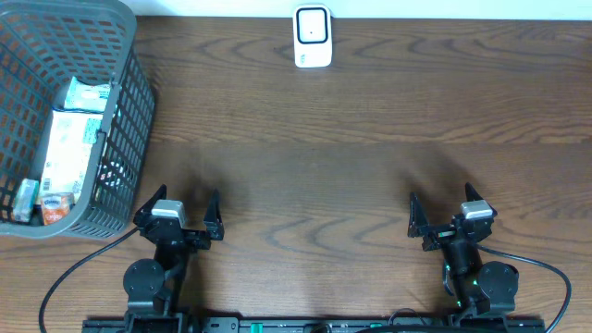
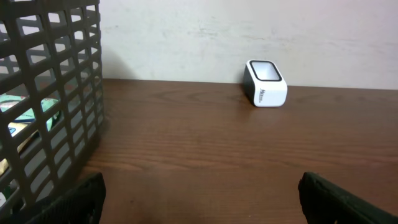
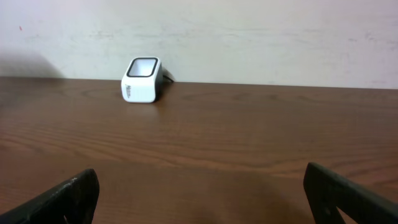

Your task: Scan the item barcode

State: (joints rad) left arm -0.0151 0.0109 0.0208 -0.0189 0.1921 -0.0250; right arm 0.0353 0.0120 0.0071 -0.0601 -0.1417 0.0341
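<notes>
1. Overhead view, far left: a grey mesh basket stands on the worktop (partly cut off by the frame edge).
2. The items are all inside it: a white-and-green carton lying flat, a teal-and-white packet at the far end and a small orange pack at the near end. Print too small to read.
3. Left hand: at the near edge, just right of the basket's near corner and not touching it. Fingers spread wide, nothing btwn them.
4. Scanner: white w/ a dark window, mid far edge by the wall, well apart from both hands and the basket.
5. Right hand: near edge, right side, over bare wood. Fingers spread wide, gripping nothing (its wrist view shows only bare wood btwn the tips).
</notes>
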